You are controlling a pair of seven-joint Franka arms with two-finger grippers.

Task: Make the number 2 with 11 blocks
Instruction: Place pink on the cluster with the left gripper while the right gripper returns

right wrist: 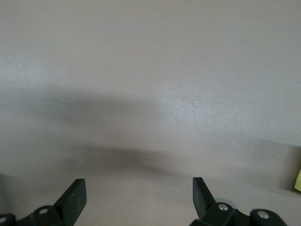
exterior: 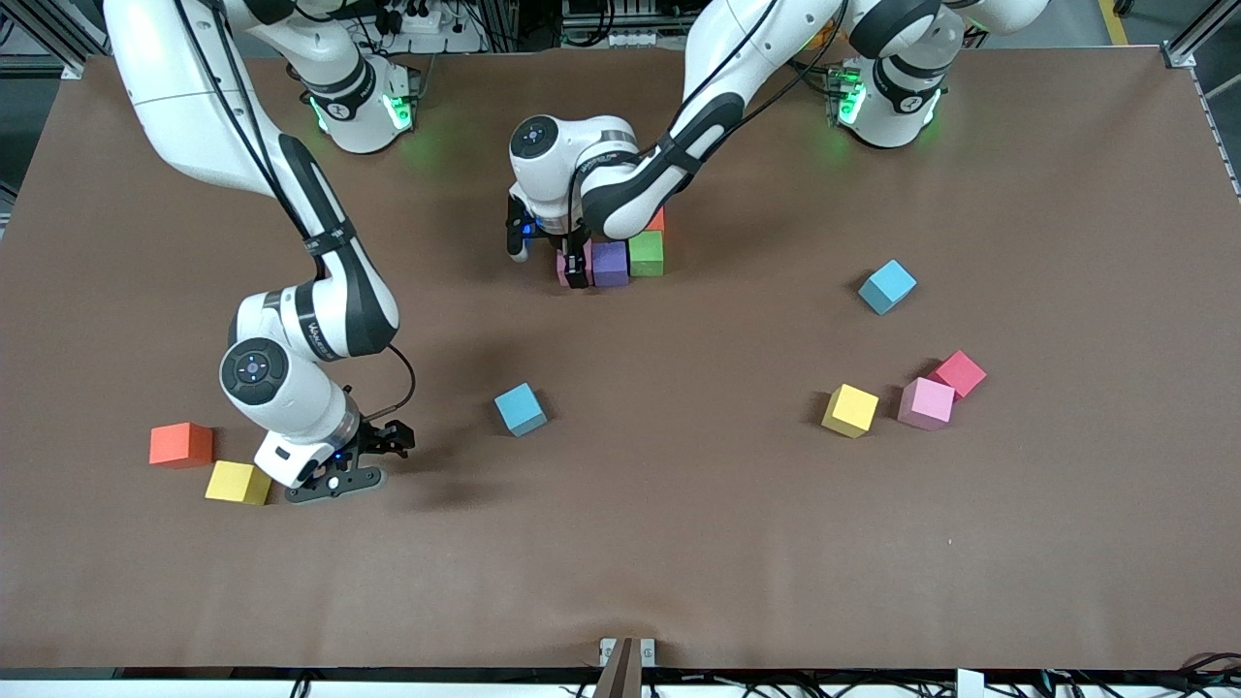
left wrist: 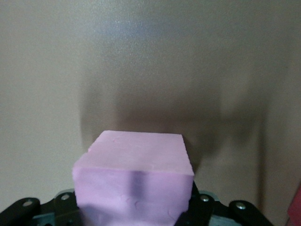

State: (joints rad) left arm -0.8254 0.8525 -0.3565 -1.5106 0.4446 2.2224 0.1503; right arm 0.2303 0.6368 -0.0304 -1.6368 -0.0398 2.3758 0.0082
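Observation:
Near the robots' bases, a pink block (exterior: 564, 264), a purple block (exterior: 610, 264) and a green block (exterior: 647, 253) lie in a row. An orange-red block (exterior: 658, 219) sits beside the green one, farther from the camera. This cluster is the part of the number 2 laid so far. My left gripper (exterior: 548, 255) is low over the row's end, open, its fingers astride the pink block (left wrist: 136, 179). My right gripper (exterior: 371, 461) (right wrist: 138, 197) hangs open and empty over the table beside a yellow block (exterior: 238, 482).
Loose blocks: orange (exterior: 181, 445) next to the yellow one, light blue (exterior: 521, 408) mid-table, and light blue (exterior: 887, 286), yellow (exterior: 850, 410), pink (exterior: 926, 403) and red (exterior: 959, 373) toward the left arm's end. A brown mat (exterior: 679, 543) covers the table.

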